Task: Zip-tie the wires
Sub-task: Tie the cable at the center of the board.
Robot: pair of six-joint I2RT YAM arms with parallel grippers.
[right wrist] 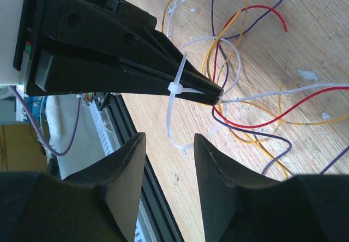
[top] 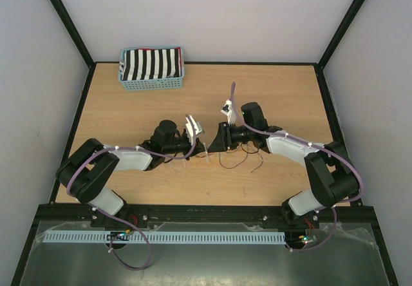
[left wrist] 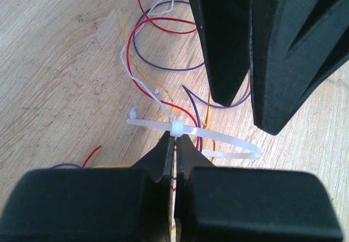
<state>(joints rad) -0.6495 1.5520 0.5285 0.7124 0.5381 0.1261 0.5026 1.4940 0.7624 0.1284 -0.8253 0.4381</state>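
Wires (right wrist: 223,108), light and limp, loop on the table (left wrist: 54,62) between the arms, left gripper (left wrist: 174,144) pinched shut on them inside the zip tie (left wrist: 176,127) (springy, slick), right gripper (right wrist: 169,144) open; best hold judged the tie's free end.

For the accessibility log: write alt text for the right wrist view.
The left hand, shut, pinches thin red, yellow and purple wires inside a looped white zip tie over a wooden table. The right hand is open in the foreground.

Thin looping wires (right wrist: 248,125) lie on the wooden tabletop (top: 277,99). The left claw (left wrist: 174,146) is just left of them, the right claw (right wrist: 169,138) just right, and the blue plastic basket (top: 151,83) well behind, leftward.
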